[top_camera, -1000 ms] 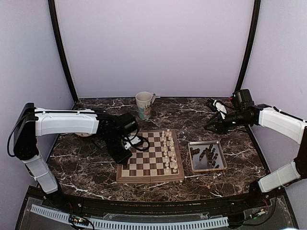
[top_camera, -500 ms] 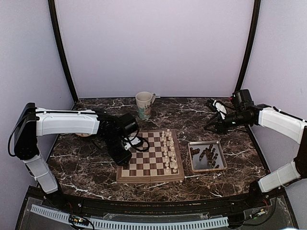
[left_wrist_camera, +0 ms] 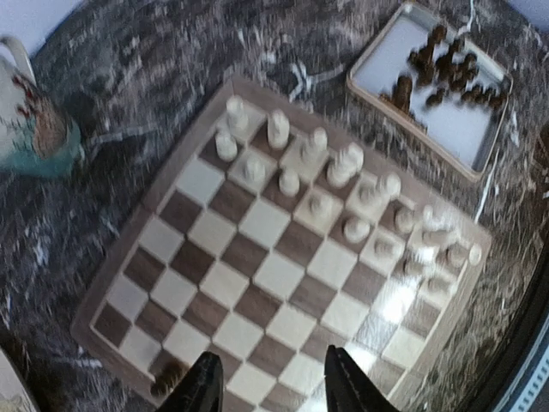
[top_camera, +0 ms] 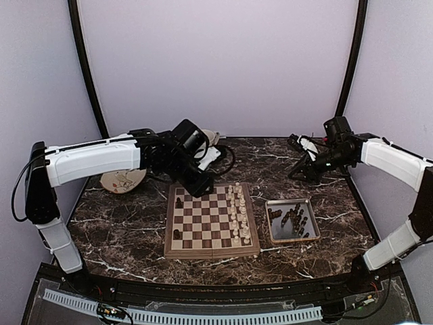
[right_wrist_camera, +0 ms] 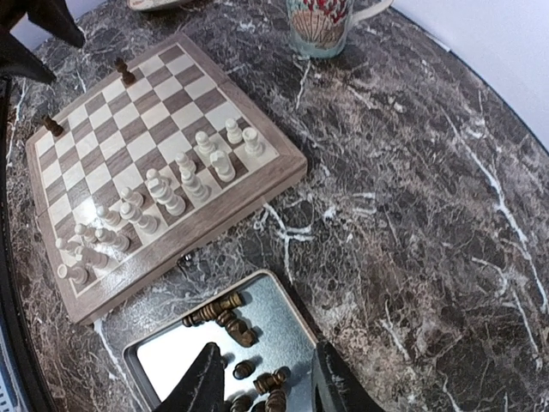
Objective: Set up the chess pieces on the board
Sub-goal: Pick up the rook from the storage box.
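The board (top_camera: 203, 223) lies mid-table, with cream-white chessmen filling its two right columns. Two dark chess pieces stand on its left column, one far (top_camera: 178, 202) and one near (top_camera: 176, 233). The other dark pieces (top_camera: 292, 218) lie heaped in the metal tray (top_camera: 274, 233). My left gripper (top_camera: 201, 187) hangs open and empty above the board's far left corner; its wrist view (left_wrist_camera: 273, 390) shows one dark piece (left_wrist_camera: 167, 378) beside the left finger. My right gripper (top_camera: 298, 172) is open and empty, raised behind the tray. Its wrist view (right_wrist_camera: 266, 382) shows the tray's dark pieces (right_wrist_camera: 227, 313) below.
A patterned mug (right_wrist_camera: 322, 21) stands behind the board, mostly hidden by my left arm in the top view. A decorated plate (top_camera: 122, 180) lies at the left. Black frame posts and pale walls close in the table.
My left arm has risen from low over the board's left edge and swung back and to the right, uncovering two dark pieces on the left column. My right gripper shifted slightly back.
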You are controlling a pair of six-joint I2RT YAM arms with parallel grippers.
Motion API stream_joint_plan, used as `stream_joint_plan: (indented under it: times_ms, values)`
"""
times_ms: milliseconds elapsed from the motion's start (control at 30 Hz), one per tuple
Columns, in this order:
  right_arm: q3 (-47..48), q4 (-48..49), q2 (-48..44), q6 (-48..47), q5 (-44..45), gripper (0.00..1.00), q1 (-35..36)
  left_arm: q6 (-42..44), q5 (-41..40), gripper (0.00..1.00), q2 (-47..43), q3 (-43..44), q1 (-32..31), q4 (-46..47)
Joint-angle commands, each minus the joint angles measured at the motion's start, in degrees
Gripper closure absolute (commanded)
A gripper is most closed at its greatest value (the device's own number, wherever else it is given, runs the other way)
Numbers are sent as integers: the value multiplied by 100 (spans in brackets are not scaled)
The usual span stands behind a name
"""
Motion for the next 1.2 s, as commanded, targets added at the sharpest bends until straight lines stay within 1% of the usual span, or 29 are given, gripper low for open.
stream_joint_plan:
  times_ms: [0, 100, 167, 267, 367, 500, 600, 800, 967, 1167]
  values:
    - [277, -1231, 290, -404, 393, 66, 0, 102, 0, 57, 462, 434, 31, 1623]
    - [-27, -1275, 54, -484, 873, 66, 2, 58, 126, 56, 780, 697, 93, 1939]
    - [-237, -1265, -135, -484, 1173, 66, -4, -5, 467, 56, 910, 752, 196, 2012]
    - [-412, -1418, -269, -393, 1463, 68, -3, -119, 875, 56, 846, 459, 344, 2232]
    - [-581, -1694, -241, -444, 1706, 68, -5, -59, 876, 56, 597, 44, 353, 2455]
    - [-918, -1669, -256, -556, 2066, 67, -5, -179, 881, 55, 334, -260, 358, 2672]
    - [-1001, -1641, -163, -578, 2123, 66, 3, -293, 1073, 55, 286, -245, 358, 2687]
    - [-917, -1666, 138, -635, 1949, 64, 42, -291, 640, 55, 216, -285, 358, 2613]
    - [-891, -1561, 344, -613, 1896, 64, 119, -317, 691, 55, 214, -318, 358, 2654]
    - [-911, -1366, 618, -545, 1948, 64, 213, -318, 546, 55, 279, -340, 358, 2632]
